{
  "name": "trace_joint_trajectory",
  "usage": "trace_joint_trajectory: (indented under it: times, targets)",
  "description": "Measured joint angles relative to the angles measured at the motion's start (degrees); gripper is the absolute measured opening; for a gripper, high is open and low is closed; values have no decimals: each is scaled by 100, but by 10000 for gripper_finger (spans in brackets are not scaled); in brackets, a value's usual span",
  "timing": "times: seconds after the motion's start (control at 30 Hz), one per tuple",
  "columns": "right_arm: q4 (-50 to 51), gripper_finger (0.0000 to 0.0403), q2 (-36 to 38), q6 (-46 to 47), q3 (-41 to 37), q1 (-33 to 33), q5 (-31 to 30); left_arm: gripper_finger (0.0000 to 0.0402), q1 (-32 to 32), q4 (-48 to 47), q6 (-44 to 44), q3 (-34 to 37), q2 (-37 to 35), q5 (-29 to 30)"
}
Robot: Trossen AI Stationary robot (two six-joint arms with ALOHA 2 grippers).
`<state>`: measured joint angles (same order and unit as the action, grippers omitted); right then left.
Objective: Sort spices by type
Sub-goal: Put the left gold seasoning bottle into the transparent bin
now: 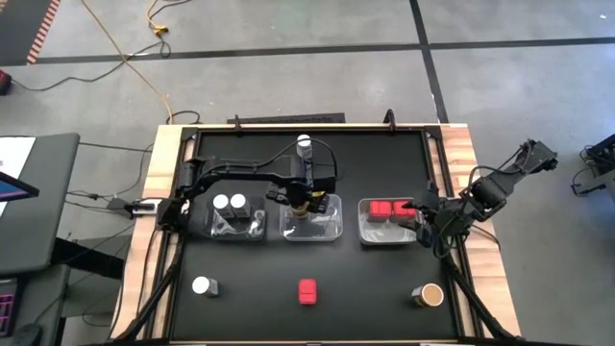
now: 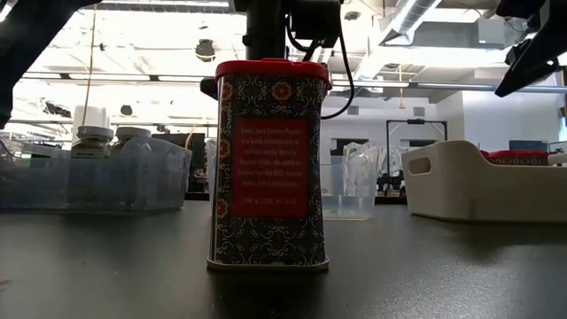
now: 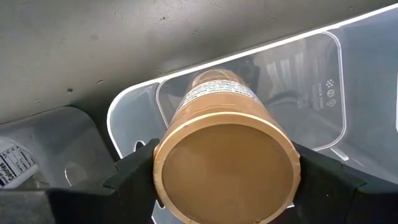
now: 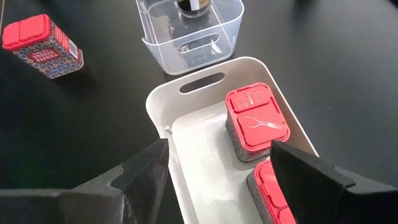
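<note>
My left gripper [image 1: 306, 200] is shut on a tan-topped jar [image 3: 224, 155] above the middle clear tray [image 1: 332, 229]. My right gripper [image 4: 217, 180] hovers open over the white tray [image 4: 205, 81] on the right, where two red tins [image 4: 256, 121] stand. The left clear tray [image 1: 235, 231] holds two white-capped jars [image 1: 228, 203]. Loose on the table are a white-capped jar [image 1: 205, 285], a red tin [image 1: 307, 290] that fills the low view [image 2: 270, 164], a tan-topped jar [image 1: 429, 295], and another white-capped jar [image 1: 305, 146] near the far edge. My left gripper pinches the jar between its two fingers [image 3: 134, 177] just below the tan cap [image 3: 186, 143], one finger on each side. The fingers come from above, pointing down. The jar stands upright with its lower end inside the middle tray. Whether it rests on the tray floor, I cannot tell.
The three trays sit in a row across the table's middle. The near half of the black table [image 1: 365, 298] holds only the three loose containers, with open room between them. Wooden rails [image 1: 471, 163] edge the table left and right.
</note>
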<state>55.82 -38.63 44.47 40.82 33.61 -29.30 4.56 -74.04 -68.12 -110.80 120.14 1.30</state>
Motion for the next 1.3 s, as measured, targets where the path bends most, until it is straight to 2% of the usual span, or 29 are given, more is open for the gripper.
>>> trace_joint_trajectory:
  times: [1.3]
  targets:
    - [29, 305, 0, 2, 2, 0, -2, 295, -79, 39, -158, 2, 0, 229]
